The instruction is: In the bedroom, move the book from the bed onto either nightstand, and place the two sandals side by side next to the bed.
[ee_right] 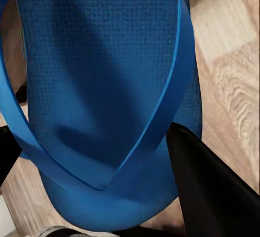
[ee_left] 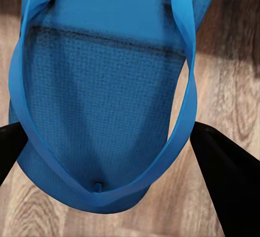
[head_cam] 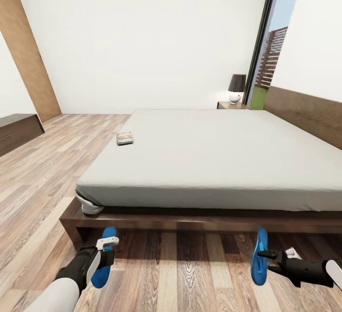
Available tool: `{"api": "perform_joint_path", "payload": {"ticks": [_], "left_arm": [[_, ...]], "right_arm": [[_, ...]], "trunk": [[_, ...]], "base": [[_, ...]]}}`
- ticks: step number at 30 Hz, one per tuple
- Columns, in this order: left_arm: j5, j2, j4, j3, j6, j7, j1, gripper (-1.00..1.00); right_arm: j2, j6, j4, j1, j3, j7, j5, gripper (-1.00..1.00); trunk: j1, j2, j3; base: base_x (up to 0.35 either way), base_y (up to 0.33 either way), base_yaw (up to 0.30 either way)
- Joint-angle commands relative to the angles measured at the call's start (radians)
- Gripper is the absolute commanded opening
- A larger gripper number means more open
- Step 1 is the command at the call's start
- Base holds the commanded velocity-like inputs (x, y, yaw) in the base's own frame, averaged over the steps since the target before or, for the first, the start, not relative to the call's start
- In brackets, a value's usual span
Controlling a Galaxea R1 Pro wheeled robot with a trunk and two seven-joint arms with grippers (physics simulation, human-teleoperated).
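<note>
Left gripper (head_cam: 105,251): you are holding it low over the wood-plank floor (head_cam: 180,274) near the bed's corner, and its fingers (ee_left: 222,177) are sitting on either side of one blue sandal (head_cam: 102,260), closed on it.
Right gripper (head_cam: 266,256): you are gripping the other sandal (head_cam: 259,256) here; it is standing on edge above the floor, and the dark fingers (ee_right: 211,188) are pinching its strapped end.
Sandals: they are sitting well apart, one at each hand, both just in front of the bed frame (head_cam: 209,221).
Book (head_cam: 125,137): it is lying flat on the off-white mattress (head_cam: 223,160), near the bed's left edge.
Nightstand (head_cam: 231,105): it is standing beyond the bed's far corner beside the window (head_cam: 273,51), carrying a lamp (head_cam: 236,88).
Bench (head_cam: 18,131): a long dark one is sitting against the left wall.
</note>
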Motion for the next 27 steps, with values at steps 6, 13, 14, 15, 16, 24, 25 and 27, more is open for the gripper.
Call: {"api": "perform_joint_path", "payload": {"ticks": [6, 13, 14, 15, 16, 24, 25, 27], "left_arm": [[-0.007, 0.000, -0.002, -0.017, 0.005, -0.003, -0.001, -1.00], [-0.006, -0.002, -0.001, -0.024, 0.006, -0.003, -0.001, -1.00], [-0.005, -0.002, -0.001, -0.024, 0.006, -0.004, -0.001, -1.00], [-0.004, -0.003, 0.000, -0.024, 0.006, -0.004, -0.001, -1.00], [-0.004, -0.006, -0.001, -0.024, 0.006, -0.004, -0.001, -1.00], [-0.003, -0.021, 0.000, -0.024, 0.006, -0.004, -0.001, -1.00], [-0.003, -0.025, -0.001, -0.023, 0.006, -0.004, -0.001, -1.00], [-0.003, -0.028, -0.001, -0.023, 0.006, -0.004, -0.001, -1.00]], "right_arm": [[-0.046, 0.007, 0.005, 0.000, -0.003, 0.007, -0.010, -1.00], [-0.051, 0.007, 0.007, 0.000, -0.003, 0.007, -0.023, -1.00], [-0.051, 0.007, 0.007, 0.000, -0.003, 0.007, -0.023, -1.00], [-0.051, 0.007, 0.007, 0.000, -0.003, 0.007, -0.023, -1.00], [-0.051, 0.007, 0.007, 0.000, -0.003, 0.007, -0.023, -1.00], [-0.050, 0.007, 0.007, 0.000, -0.002, 0.006, -0.023, -1.00], [-0.050, 0.007, 0.007, 0.000, -0.003, 0.006, -0.023, -1.00], [-0.050, 0.007, 0.007, 0.000, -0.002, 0.006, -0.023, -1.00]], "trunk": [[0.000, 0.000, -0.001], [0.027, -0.049, -0.023], [0.030, -0.056, -0.026], [0.034, -0.063, -0.029], [0.035, -0.064, -0.033], [0.038, -0.065, -0.064], [0.039, -0.066, -0.068], [0.040, -0.066, -0.076]], "base": [[0.000, 0.000, 0.000], [0.000, 0.000, 0.000], [0.000, 0.000, 0.000], [0.000, 0.000, 0.000], [0.000, 0.000, 0.000], [0.000, 0.000, 0.000], [0.000, 0.000, 0.000], [0.000, 0.000, 0.000]]}}
